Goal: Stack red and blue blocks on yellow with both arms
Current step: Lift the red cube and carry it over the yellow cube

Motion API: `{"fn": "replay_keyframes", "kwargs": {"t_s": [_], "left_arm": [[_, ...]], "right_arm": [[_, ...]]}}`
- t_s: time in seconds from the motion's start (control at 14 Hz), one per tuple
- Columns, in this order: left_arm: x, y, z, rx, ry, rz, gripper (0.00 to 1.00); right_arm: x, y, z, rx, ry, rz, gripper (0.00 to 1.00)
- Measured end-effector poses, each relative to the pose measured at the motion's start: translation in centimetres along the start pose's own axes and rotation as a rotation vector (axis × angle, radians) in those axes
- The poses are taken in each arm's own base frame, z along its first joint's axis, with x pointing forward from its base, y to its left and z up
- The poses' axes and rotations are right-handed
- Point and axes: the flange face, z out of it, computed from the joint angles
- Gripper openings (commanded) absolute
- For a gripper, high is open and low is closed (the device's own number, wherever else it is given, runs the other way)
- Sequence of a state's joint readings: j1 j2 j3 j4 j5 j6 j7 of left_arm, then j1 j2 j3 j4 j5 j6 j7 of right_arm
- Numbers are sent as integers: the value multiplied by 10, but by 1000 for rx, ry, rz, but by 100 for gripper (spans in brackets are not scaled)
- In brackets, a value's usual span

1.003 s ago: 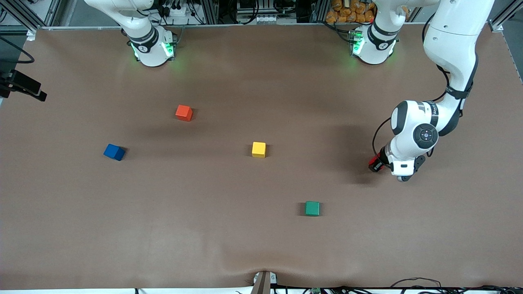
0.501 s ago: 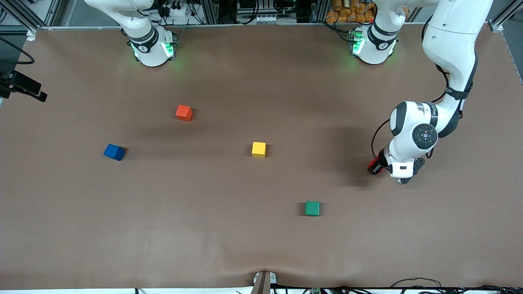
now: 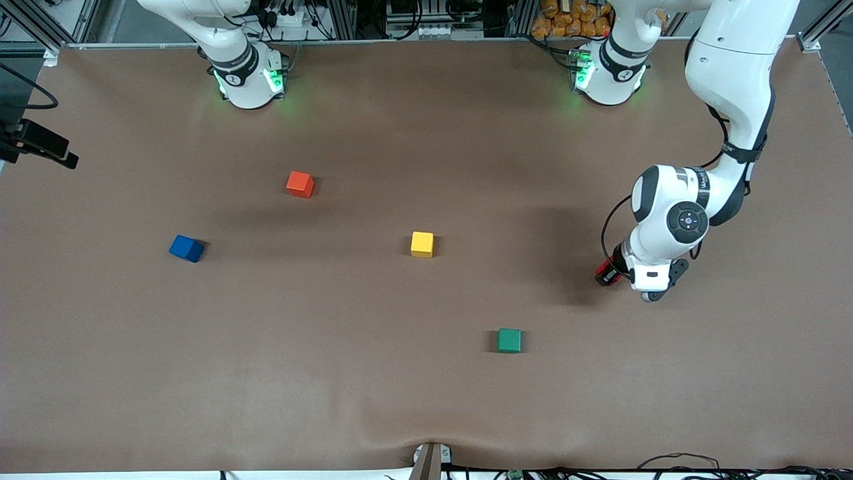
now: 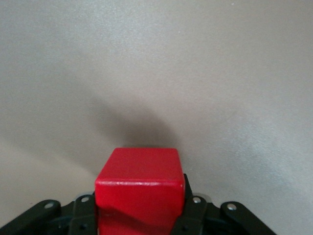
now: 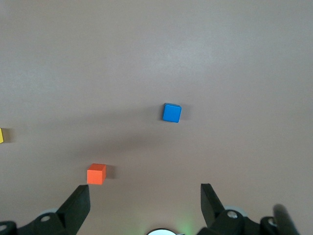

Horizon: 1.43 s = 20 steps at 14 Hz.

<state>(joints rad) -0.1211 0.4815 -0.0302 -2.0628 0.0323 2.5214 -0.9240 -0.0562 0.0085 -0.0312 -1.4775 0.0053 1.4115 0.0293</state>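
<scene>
The green block [image 3: 510,340] lay nearest the front camera, at about five o'clock from the yellow block [image 3: 422,244]. The yellow block sat near the middle of the table [image 3: 373,400]. The left gripper [image 3: 610,272] hung over the table toward the left arm's end, at roughly three o'clock from the yellow block and well apart from it. Its fingers [image 4: 193,211] were clamped on the sides of the red block [image 4: 140,185], which was carried just above the surface. The blue block [image 3: 186,248] rested toward the right arm's end, at nine o'clock from the yellow one. The orange block [image 3: 300,184] sat farther back, at about ten o'clock. The right arm waited high over that end, and the right gripper [image 5: 145,203] stood spread wide, holding nothing.
</scene>
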Motion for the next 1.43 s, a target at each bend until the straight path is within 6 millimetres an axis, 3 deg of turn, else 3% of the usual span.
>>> {"fn": "replay_keyframes", "kwargs": {"t_s": [0.5, 1.07, 1.43], "left_arm": [[4, 9, -12, 2, 0, 4, 36], [13, 38, -63, 64, -48, 20, 27], [-20, 70, -78, 59, -39, 35, 27]], "right_arm": [[3, 1, 4, 0, -7, 2, 100], [7, 6, 9, 0, -17, 12, 100], [10, 7, 15, -1, -28, 13, 100]]}}
